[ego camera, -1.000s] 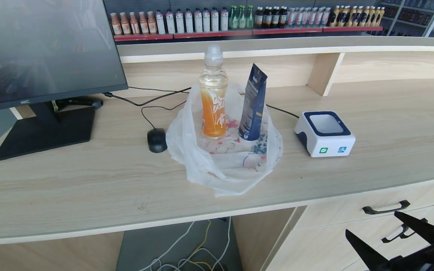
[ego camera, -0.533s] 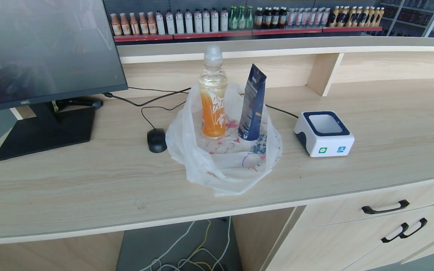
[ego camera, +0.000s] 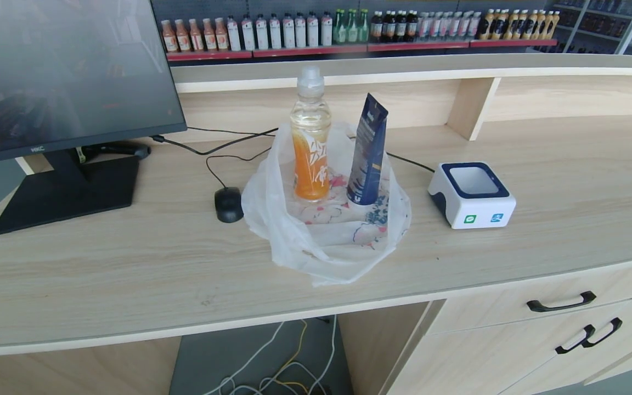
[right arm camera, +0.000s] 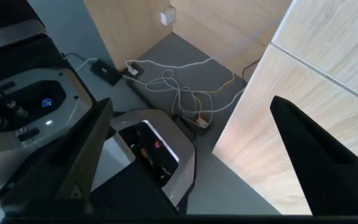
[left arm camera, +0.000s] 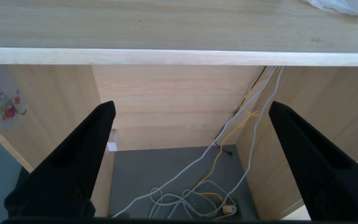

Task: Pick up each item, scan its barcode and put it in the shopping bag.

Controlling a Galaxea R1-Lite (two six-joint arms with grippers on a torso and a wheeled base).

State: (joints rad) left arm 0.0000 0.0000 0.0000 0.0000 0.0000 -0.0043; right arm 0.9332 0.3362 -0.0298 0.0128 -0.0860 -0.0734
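Left gripper and right gripper are held wide open, lower than the bag. An orange bottle and a blue pouch are stood upright inside it, the scanner just beside.

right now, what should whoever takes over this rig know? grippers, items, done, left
Left gripper: open, empty, low below the counter edge.
Right gripper: open, empty, low beside the cabinet.
Orange drink bottle and dark blue tube stand upright in the shopping bag on the counter; the barcode scanner sits apart, on the bag's right.
Done: both items bagged.
Left: probably nothing; whether they were scanned cannot be told.
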